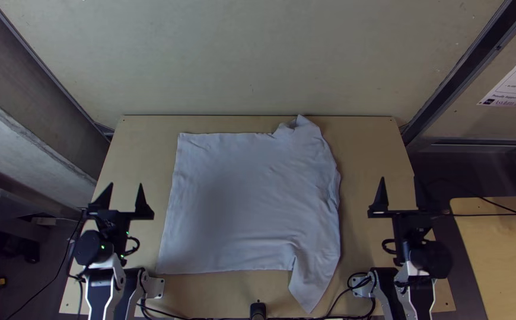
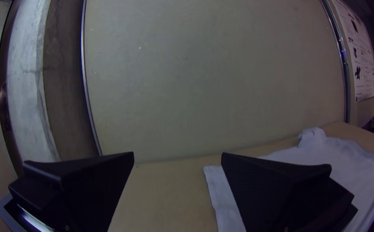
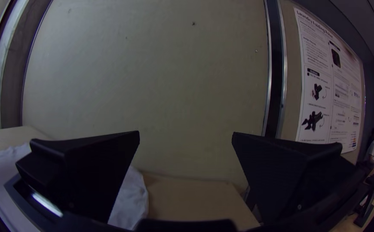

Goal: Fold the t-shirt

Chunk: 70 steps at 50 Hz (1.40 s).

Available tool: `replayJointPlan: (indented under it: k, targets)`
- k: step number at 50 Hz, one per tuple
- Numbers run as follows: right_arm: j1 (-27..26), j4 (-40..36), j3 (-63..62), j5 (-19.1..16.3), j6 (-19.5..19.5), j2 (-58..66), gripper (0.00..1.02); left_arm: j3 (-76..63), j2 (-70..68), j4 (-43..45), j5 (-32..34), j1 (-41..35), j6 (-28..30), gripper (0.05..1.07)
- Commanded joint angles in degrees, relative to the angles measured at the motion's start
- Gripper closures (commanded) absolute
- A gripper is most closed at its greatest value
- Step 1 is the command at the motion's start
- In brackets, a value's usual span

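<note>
T-shirt (image 1: 240,201) lies between left gripper (image 1: 126,185) and right gripper (image 1: 400,179), apparently apart from both pairs of parted jaws.

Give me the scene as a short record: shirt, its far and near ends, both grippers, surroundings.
shirt: t-shirt, spread on the table, body not folded over
far end: right corner bunched, reaching the table's far edge
near end: pointed flap, likely a sleeve, sticking out at right
left gripper: left gripper open, empty, left of the shirt
right gripper: right gripper open, empty, right of the shirt
surroundings: poster on the right
</note>
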Motion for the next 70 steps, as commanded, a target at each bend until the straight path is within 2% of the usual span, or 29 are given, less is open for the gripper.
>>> replayJointPlan:
  k: [1,18,27,34,40,44,58,70]
  targets:
    - [1.0,2.8,5.5,0.6,0.8,6.7,0.04,8.5,8.9,1.8,0.3,-0.3,0.0,0.10]
    - [1.3,2.1,24.7,1.9,1.2,29.6,0.04,30.4,31.4,-0.5,0.1,-0.3,-1.1,0.10]
    - [2.4,-1.2,34.3,4.8,1.7,40.5,0.04,38.5,39.3,-5.2,0.1,-1.3,-1.9,0.10]
    - [3.2,-3.1,41.4,9.1,1.9,49.7,0.04,44.8,45.4,-9.5,0.1,-2.1,-3.9,0.10]
    - [4.0,-10.1,49.3,10.7,3.3,57.9,0.04,52.9,54.2,-17.3,0.1,-3.0,-4.9,0.10]
    - [4.0,-14.5,54.8,10.7,5.8,63.1,0.04,59.2,60.7,-22.5,0.1,-3.1,-6.5,0.10]
    - [6.1,-18.1,64.6,10.7,7.1,76.8,0.04,70.4,74.8,-26.5,0.2,-4.0,-11.9,0.10]
    - [6.4,-25.5,74.1,10.6,10.3,88.0,0.04,82.2,89.7,-36.3,0.2,-5.5,-12.6,0.11]
